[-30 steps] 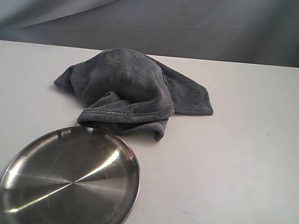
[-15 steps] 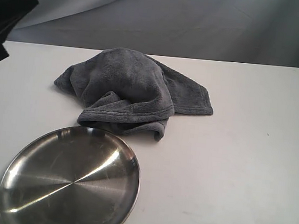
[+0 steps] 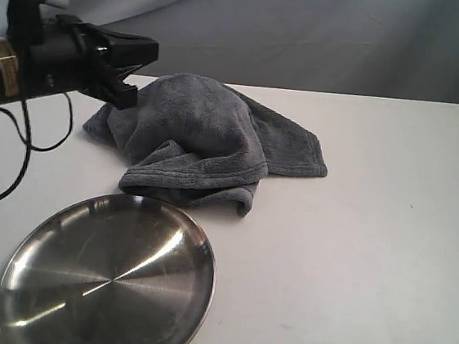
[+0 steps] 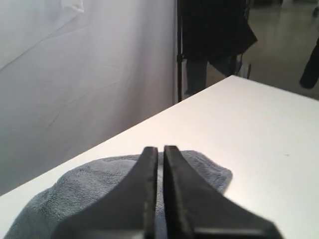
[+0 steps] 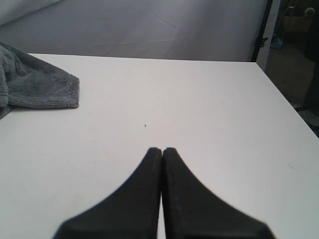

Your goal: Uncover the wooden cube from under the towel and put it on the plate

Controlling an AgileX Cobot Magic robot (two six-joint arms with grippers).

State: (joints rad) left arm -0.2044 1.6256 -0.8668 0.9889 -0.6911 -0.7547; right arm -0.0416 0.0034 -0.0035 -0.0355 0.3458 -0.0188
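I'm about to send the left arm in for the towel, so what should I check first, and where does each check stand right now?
1. Left gripper jaws open for a pinch: not ok, they are shut.
2. Left gripper lined up with the towel: ok, it is at the towel's left edge, with cloth below the fingertips.
3. Wooden cube located: cannot tell, the towel hides it.
4. Plate free to receive: ok, nothing lies in it.
5. Right gripper out of the way: ok, shut above bare table, off the towel.
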